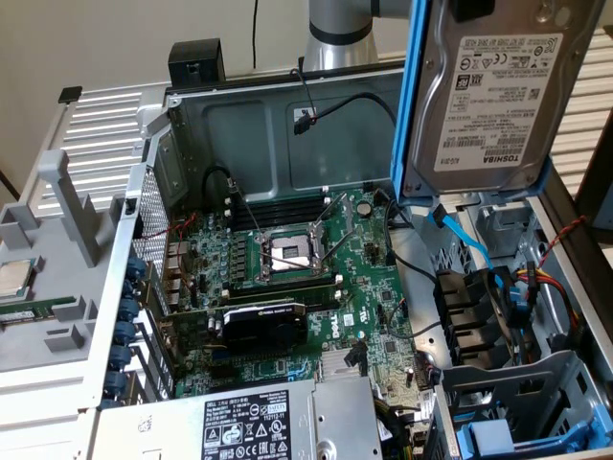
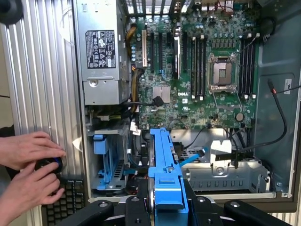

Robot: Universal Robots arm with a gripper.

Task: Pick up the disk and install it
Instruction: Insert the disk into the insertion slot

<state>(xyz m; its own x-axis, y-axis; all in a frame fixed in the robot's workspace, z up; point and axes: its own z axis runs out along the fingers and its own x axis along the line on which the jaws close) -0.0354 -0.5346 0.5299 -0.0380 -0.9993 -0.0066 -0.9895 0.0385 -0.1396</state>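
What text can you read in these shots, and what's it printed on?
"TOSHIBA": white label on the disk, upside down in the exterior view.
"DELL": white print on the motherboard.
The remaining fine print on the disk label, the power supply label and the small board markings are too small to read.

Silver disk (image 1: 493, 101) in blue frame, label upside down, aloft, nearly upright over the case (image 1: 287, 134)

A ribbed grey table (image 1: 96, 129) holds the big open computer case (image 1: 278, 134). At nine o'clock — a grey tray (image 1: 57, 335).
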